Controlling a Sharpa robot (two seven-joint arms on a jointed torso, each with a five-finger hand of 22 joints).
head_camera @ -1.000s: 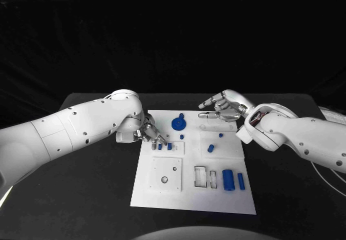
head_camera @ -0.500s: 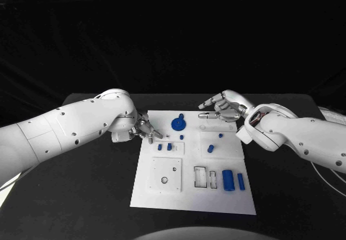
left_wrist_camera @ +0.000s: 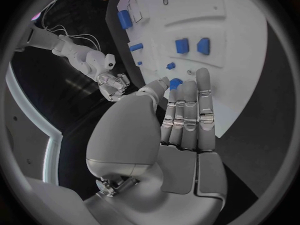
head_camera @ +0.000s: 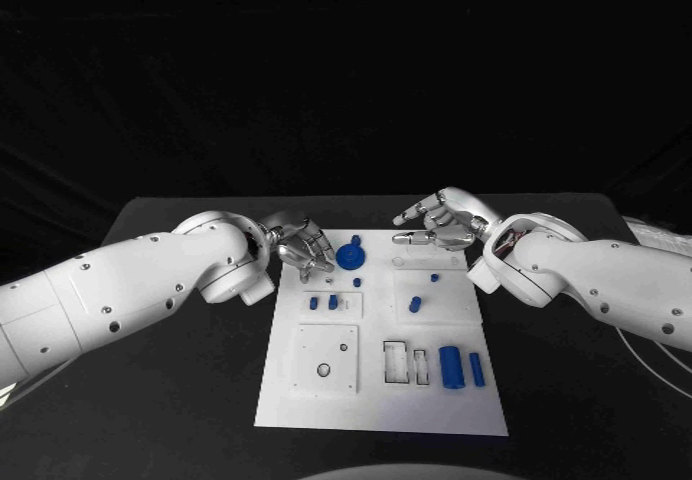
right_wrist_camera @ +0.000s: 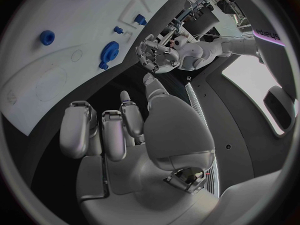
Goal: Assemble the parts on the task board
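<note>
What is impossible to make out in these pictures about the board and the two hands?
- Head view: the left hand covers the task board corner beneath it.
- Head view: whether the left fingers touch the blue gear is unclear.
- Left wrist view: the fingers hide most of that gear.
- Head view: the small far holes are too small to tell whether they are filled.
- The right hand hovers, holding nothing.

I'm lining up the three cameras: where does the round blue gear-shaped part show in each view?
Head view: blue gear at the task board's far end, beside the left hand.
Left wrist view: gear peeks behind the fingertips.
Right wrist view: gear near the board's edge.
Shared landmark: the left hand.
</note>
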